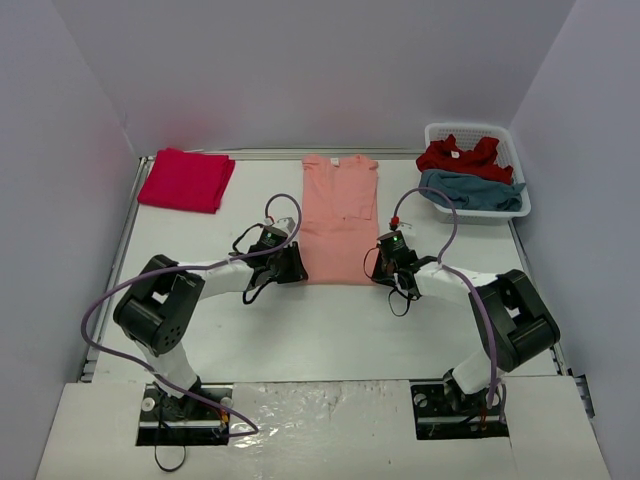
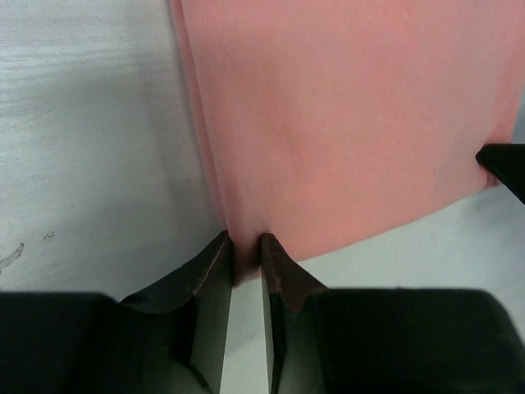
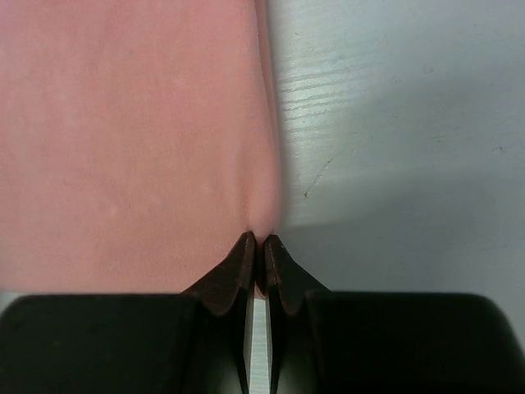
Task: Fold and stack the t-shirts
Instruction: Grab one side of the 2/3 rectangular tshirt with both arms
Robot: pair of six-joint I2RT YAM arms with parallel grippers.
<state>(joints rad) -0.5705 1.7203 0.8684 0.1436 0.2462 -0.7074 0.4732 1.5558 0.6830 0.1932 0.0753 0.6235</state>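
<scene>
The salmon-orange t-shirt [image 1: 340, 215] lies as a long narrow strip in the middle of the table, sleeves folded in. My left gripper [image 1: 296, 268] is closing on its near left corner, cloth between the fingers in the left wrist view [image 2: 246, 246]. My right gripper [image 1: 385, 268] is shut on its near right corner [image 3: 261, 234]. The shirt covers about half of the left wrist view [image 2: 353, 115] and the right wrist view [image 3: 123, 139]. A crimson red t-shirt [image 1: 186, 179] lies folded at the far left. Another red tee [image 1: 460, 157] and a teal-blue tee [image 1: 470, 190] lie in the basket.
The white slotted basket [image 1: 515, 140] stands at the far right. Purple cables loop over both arms. Grey walls close in the table on three sides. The right gripper's tip shows at the right edge of the left wrist view [image 2: 504, 164].
</scene>
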